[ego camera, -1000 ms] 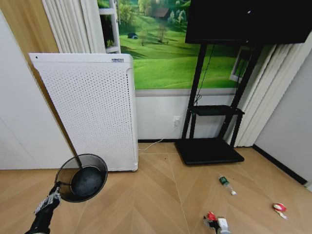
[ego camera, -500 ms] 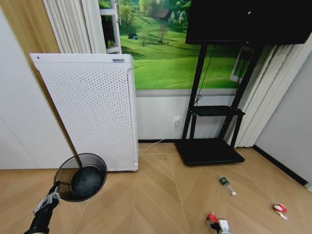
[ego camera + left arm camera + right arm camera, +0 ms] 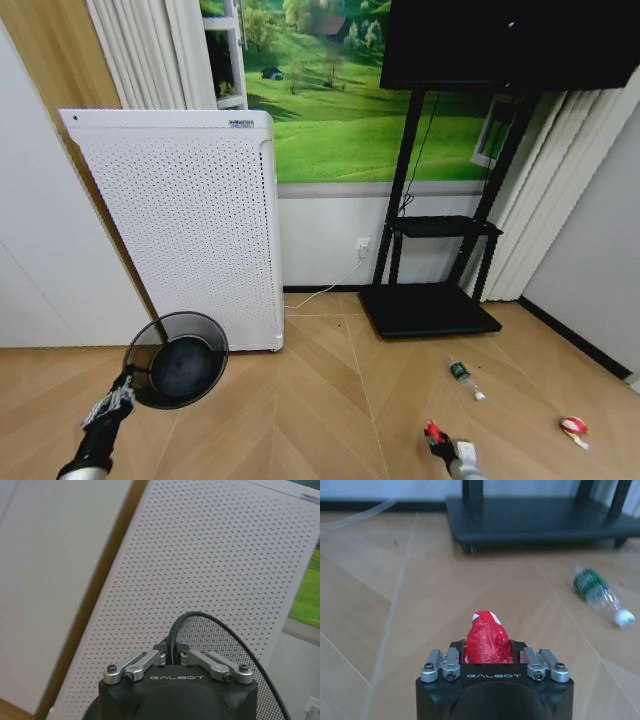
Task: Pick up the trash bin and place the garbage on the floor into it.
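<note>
Trash bin [image 3: 176,360], lower left of frame, rim clamped by left pincer [image 3: 120,388]. Red-and-white garbage piece [image 3: 487,641] gripped in right pincer [image 3: 438,440], bottom centre-right, above floor [image 3: 330,400]. Bottle [image 3: 466,380] and second piece [image 3: 574,427] lying farther right.

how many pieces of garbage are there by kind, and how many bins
red-and-white pieces: 2, one on the floor, one in the right gripper
clear plastic bottle: 1
trash bin: 1, rim held by the left gripper
total: 4
</note>
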